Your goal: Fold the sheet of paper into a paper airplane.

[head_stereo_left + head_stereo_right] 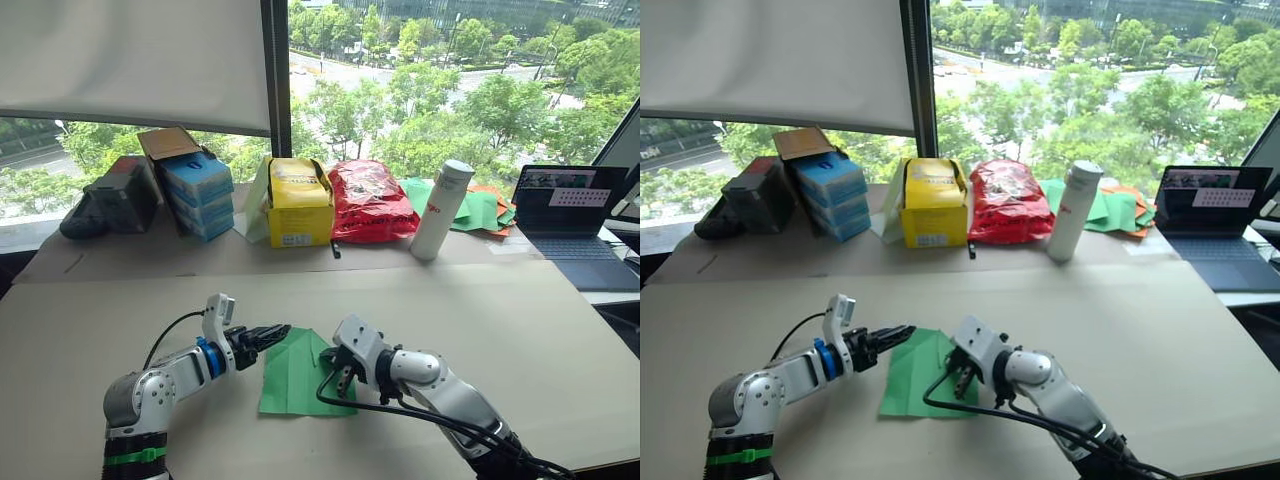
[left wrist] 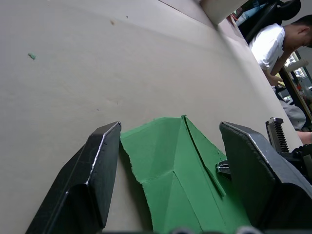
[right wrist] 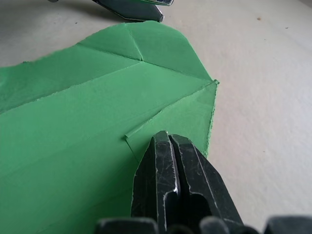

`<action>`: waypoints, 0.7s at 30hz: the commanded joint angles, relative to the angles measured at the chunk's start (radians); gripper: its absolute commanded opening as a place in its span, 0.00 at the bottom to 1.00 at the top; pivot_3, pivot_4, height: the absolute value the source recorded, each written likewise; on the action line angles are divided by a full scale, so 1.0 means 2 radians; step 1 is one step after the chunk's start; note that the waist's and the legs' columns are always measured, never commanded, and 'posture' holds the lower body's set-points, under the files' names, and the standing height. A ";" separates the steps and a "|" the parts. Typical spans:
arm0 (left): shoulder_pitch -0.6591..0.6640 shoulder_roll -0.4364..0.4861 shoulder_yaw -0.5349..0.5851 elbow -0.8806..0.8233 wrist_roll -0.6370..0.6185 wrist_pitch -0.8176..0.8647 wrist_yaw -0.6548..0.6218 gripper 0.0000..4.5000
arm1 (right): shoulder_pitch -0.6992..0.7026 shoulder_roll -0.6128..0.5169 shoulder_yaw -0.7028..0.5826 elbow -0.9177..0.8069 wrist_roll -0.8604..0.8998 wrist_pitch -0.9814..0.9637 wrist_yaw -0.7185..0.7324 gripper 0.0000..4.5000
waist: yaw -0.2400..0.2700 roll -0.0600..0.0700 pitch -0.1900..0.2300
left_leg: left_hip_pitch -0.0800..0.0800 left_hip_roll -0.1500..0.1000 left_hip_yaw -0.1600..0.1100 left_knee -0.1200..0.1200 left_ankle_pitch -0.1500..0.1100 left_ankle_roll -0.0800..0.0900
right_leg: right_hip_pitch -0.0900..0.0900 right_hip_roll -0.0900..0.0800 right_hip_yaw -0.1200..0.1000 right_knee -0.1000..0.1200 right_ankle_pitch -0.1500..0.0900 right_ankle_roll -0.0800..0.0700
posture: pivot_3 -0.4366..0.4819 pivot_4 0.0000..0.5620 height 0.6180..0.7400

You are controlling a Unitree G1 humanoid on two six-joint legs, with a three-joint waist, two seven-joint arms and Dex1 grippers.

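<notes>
The sheet of paper (image 1: 295, 372) lies flat on the near part of the table (image 1: 480, 300), between the two grippers. It is green, partly folded, with crease lines across it and a folded flap along the edge nearest the right arm. One corner is turned in to a point on the far side.

The left gripper (image 2: 170, 146) sits at the sheet's upper left corner with its fingers (image 2: 100, 161) spread apart, one on each side of the paper's torn-looking edge, holding nothing. The right gripper (image 3: 168, 146) presses down on the folded flap, its two fingers (image 3: 156, 165) closed tight against each other with the tips on the paper; whether any paper is pinched between them is hard to say.

Farther back along the window stand a yellow box (image 1: 298, 203), a red bag (image 1: 370, 200), a white bottle (image 1: 441, 210), blue boxes (image 1: 198, 192) and a laptop (image 1: 575, 215). A heap of green and orange sheets (image 1: 480, 210) lies behind the bottle.
</notes>
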 commanded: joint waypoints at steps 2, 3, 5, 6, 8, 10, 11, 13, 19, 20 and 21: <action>0.030 0.024 0.008 -0.030 -0.013 0.020 0.013 0.77 | 0.005 -0.004 0.009 0.010 -0.007 0.011 0.005 0.00 | -0.002 0.000 0.000 | 0.000 0.000 0.000 -0.001 0.000 0.000 | 0.000 0.000 0.000 0.000 0.000 0.000 | 0.48 0.27 1.00; 0.037 0.030 0.008 -0.038 -0.017 0.024 0.012 0.77 | 0.004 -0.004 0.009 0.010 -0.007 0.011 0.006 0.00 | -0.002 0.000 0.000 | 0.000 0.000 0.000 -0.001 0.000 0.000 | 0.000 0.000 0.000 0.000 0.000 0.000 | 0.48 0.27 1.00; 0.046 0.038 0.010 -0.050 -0.028 0.029 0.014 0.77 | 0.003 -0.003 0.009 0.010 -0.007 0.011 0.006 0.00 | -0.002 0.000 0.000 | 0.000 0.000 0.000 -0.001 0.000 -0.001 | 0.000 0.000 0.000 0.000 0.000 -0.001 | 0.48 0.27 1.00; 0.050 0.042 0.010 -0.055 -0.032 0.032 0.013 0.77 | 0.004 -0.003 0.009 0.011 -0.008 0.010 0.006 0.00 | -0.001 0.000 0.000 | 0.000 0.000 0.000 -0.002 0.000 -0.001 | 0.000 0.000 0.000 0.000 0.000 -0.001 | 0.48 0.27 1.00; 0.054 0.047 0.012 -0.061 -0.041 0.037 0.015 0.77 | 0.003 -0.003 0.010 0.011 -0.009 0.010 0.007 0.00 | -0.001 0.000 0.000 | 0.000 0.000 0.000 -0.001 0.000 -0.001 | 0.000 0.000 0.000 0.000 -0.001 -0.001 | 0.48 0.27 1.00; 0.053 0.051 0.008 -0.062 -0.044 0.034 0.015 0.77 | 0.003 -0.001 0.012 0.012 -0.010 0.010 0.007 0.00 | -0.001 0.000 0.000 | 0.000 0.000 0.000 -0.001 -0.001 -0.003 | -0.001 -0.001 0.000 0.000 -0.001 -0.001 | 0.48 0.27 1.00; 0.052 0.051 0.005 -0.062 -0.046 0.034 0.016 0.77 | 0.002 0.000 0.013 0.013 -0.010 0.010 0.006 0.00 | -0.001 0.000 0.000 | 0.000 0.000 0.000 -0.001 -0.001 -0.003 | -0.001 -0.001 0.000 0.000 -0.001 -0.001 | 0.48 0.27 1.00; 0.047 0.041 0.002 -0.058 -0.051 0.035 0.022 0.77 | 0.002 0.002 0.013 0.013 -0.011 0.010 0.006 0.00 | -0.001 0.000 0.000 | 0.000 0.000 0.000 -0.001 -0.001 -0.003 | -0.001 0.000 0.000 0.000 -0.001 -0.001 | 0.48 0.27 1.00; 0.031 0.013 -0.008 -0.035 -0.050 0.025 0.041 0.77 | 0.003 0.003 0.012 0.011 -0.015 0.012 0.008 0.00 | 0.003 0.000 0.000 | 0.000 0.000 0.000 -0.001 -0.001 -0.003 | 0.000 -0.001 0.000 0.000 -0.001 -0.001 | 0.48 0.27 1.00; 0.028 0.011 -0.009 -0.033 -0.050 0.025 0.043 0.77 | 0.003 0.003 0.011 0.011 -0.015 0.012 0.008 0.00 | 0.004 0.000 0.000 | 0.000 0.000 0.000 -0.001 -0.001 -0.003 | 0.000 -0.001 -0.001 0.000 -0.001 -0.001 | 0.48 0.27 1.00; 0.026 0.009 -0.011 -0.032 -0.050 0.024 0.044 0.77 | 0.003 0.003 0.011 0.011 -0.015 0.012 0.007 0.00 | 0.004 0.000 0.000 | 0.000 0.000 0.000 -0.001 -0.001 -0.003 | 0.000 -0.001 -0.001 0.000 -0.001 -0.001 | 0.48 0.27 1.00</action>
